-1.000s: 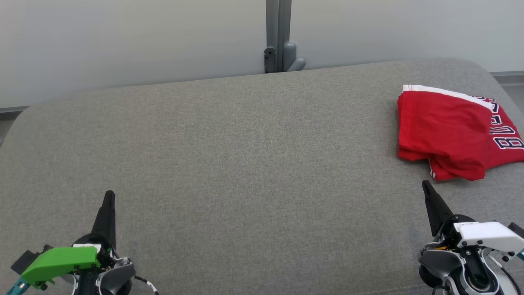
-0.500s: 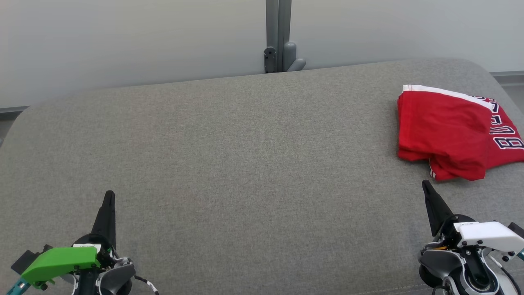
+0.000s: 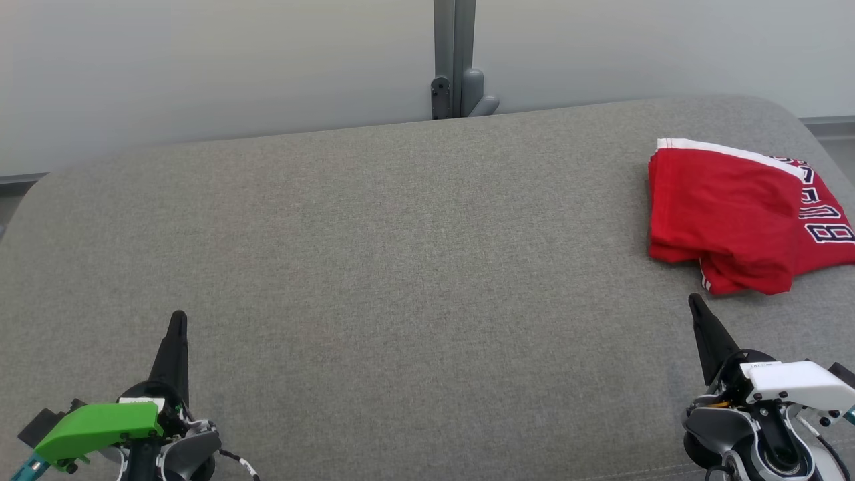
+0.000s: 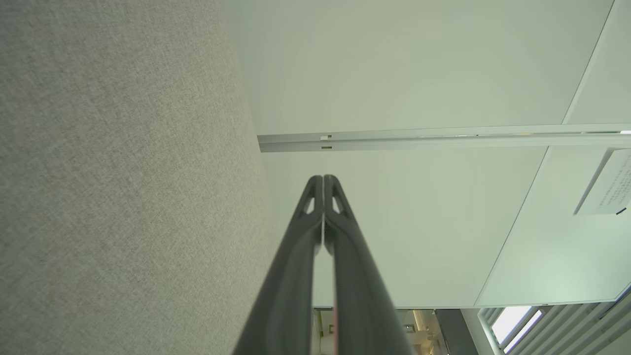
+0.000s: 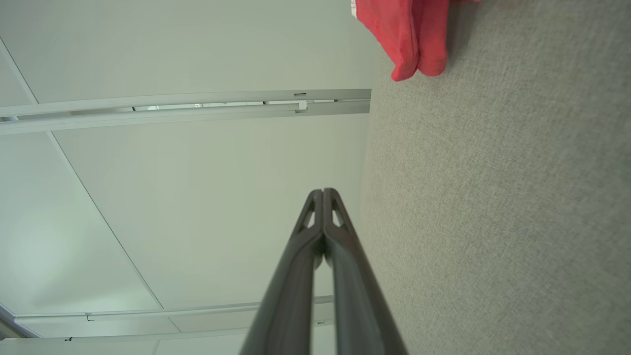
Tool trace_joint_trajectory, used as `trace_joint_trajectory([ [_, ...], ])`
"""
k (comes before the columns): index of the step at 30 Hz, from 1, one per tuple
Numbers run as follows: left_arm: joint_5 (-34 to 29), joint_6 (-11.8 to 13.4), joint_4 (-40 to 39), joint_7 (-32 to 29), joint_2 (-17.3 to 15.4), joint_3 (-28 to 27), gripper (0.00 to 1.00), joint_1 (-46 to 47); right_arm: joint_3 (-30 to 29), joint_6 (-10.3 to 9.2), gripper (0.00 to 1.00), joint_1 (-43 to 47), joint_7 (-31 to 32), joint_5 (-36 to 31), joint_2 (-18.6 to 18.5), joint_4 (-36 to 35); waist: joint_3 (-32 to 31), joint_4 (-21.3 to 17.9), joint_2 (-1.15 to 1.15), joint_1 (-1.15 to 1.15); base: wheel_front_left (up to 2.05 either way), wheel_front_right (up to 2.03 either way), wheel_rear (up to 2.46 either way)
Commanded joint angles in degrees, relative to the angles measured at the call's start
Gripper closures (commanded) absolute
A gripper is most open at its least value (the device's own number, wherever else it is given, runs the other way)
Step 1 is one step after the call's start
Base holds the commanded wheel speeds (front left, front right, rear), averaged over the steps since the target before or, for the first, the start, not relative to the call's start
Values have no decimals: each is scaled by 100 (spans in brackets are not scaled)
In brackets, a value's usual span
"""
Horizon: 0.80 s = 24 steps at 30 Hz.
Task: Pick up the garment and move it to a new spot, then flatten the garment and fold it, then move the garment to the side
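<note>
The padded surface [image 3: 414,267] under me was grey woven cloth, matt and slightly rough, and its flecked weave looked coarse in both wrist views. The garment [image 3: 721,214] was soft red cloth, matt, with a smooth white band along one edge. Its dark, white-edged lettering could have been printed or stitched. I could not tell which. My left gripper [image 3: 178,315] and my right gripper [image 3: 695,300] had dark fingers with a smooth, faintly satin finish, like moulded plastic or rubber. My left wrist wore a smooth green plastic cover [image 3: 93,424], my right a white plastic cover [image 3: 795,384]. The wall panels [image 3: 200,67] were smooth and matt, and the grey post [image 3: 454,53] looked like painted metal.
</note>
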State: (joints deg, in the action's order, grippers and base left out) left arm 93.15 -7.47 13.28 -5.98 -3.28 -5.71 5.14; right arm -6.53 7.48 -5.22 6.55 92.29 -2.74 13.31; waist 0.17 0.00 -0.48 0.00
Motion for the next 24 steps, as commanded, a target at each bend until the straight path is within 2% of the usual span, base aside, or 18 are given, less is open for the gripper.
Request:
trace_joint_trajectory([
  [1, -32, -4, 5, -27, -10, -24, 100, 72, 2, 2, 100, -46, 19, 41, -27, -18, 0, 0, 48, 0, 0, 0, 0],
  [24, -46, -4, 5, -34, 5, -40, 100, 74, 3, 2, 100, -46, 19, 41, -27, -18, 0, 0, 48, 0, 0, 0, 0],
])
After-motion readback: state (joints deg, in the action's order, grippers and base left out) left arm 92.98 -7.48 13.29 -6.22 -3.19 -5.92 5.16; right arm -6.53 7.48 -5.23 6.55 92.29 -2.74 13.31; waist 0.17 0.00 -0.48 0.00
